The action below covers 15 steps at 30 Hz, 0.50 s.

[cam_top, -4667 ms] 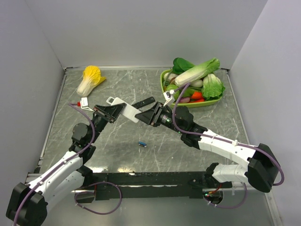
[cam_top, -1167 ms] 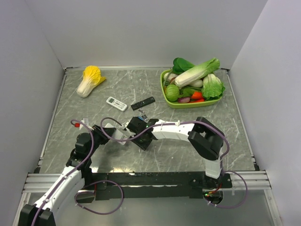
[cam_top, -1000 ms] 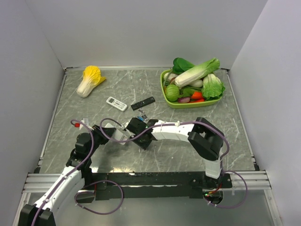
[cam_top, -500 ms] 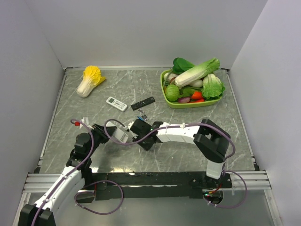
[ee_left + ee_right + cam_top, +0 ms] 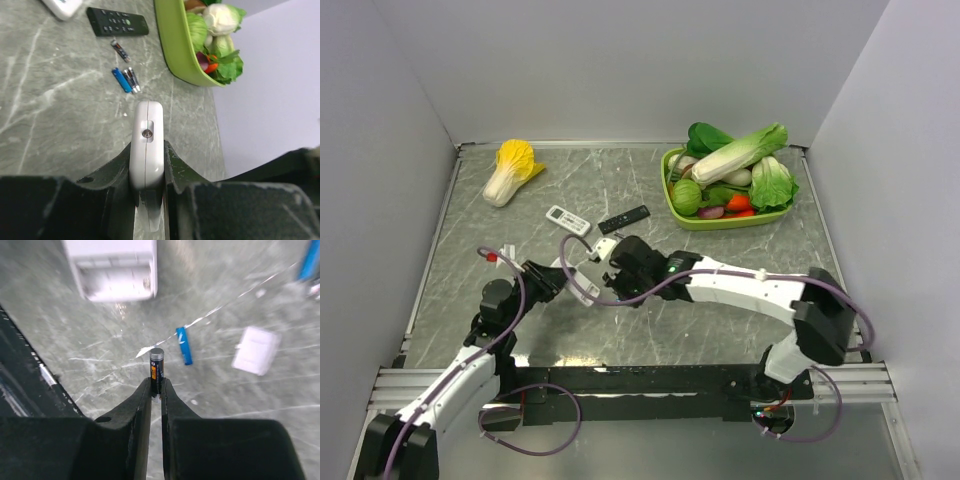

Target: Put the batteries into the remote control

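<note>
Over the marble table (image 5: 650, 335), left hand (image 5: 148, 159) clamps the remote control (image 5: 147, 125); right hand (image 5: 156, 388) pinches a battery (image 5: 156, 365).

The light grey-white remote control (image 5: 146, 145) is held edge-on, clamped in the left tool (image 5: 147, 151); the right wrist view shows its battery bay open. One dark battery (image 5: 156, 369) with a silvery cap stands upright, pinched in the right tool (image 5: 156, 386). A blue battery (image 5: 184, 346) lies flat on the tabletop (image 5: 100, 340). A cluster of batteries (image 5: 126, 80) lies side by side elsewhere.
</note>
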### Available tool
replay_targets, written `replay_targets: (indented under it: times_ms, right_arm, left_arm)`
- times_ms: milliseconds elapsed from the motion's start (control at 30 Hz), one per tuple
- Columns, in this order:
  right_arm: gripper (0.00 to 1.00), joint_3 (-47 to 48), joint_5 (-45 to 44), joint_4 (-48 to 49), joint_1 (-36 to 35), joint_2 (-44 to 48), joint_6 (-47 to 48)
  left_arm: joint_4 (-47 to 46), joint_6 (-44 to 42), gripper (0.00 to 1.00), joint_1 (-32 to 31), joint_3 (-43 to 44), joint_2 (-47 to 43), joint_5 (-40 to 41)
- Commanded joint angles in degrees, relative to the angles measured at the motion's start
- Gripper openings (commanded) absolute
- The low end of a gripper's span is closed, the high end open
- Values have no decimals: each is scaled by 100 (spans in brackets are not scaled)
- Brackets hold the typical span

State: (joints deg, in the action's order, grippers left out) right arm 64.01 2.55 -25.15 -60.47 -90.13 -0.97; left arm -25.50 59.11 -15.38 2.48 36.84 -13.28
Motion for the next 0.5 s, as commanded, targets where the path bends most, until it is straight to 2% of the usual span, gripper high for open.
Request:
replay_targets:
  times_ms: [0,233,467]
  right_arm:
    - [0,147,-131,-60,44,706,659]
    - [0,586,-79,-666,-9,1041,1493]
    - [0,1131,-736,-1553,-299,787,1995]
  left_arm:
    - [-904,-128,1,17,-283,209,-605]
    - [-1677,3,1,26,138,937,-1379]
    - [-2529,381,1,26,446,1808,-2099]
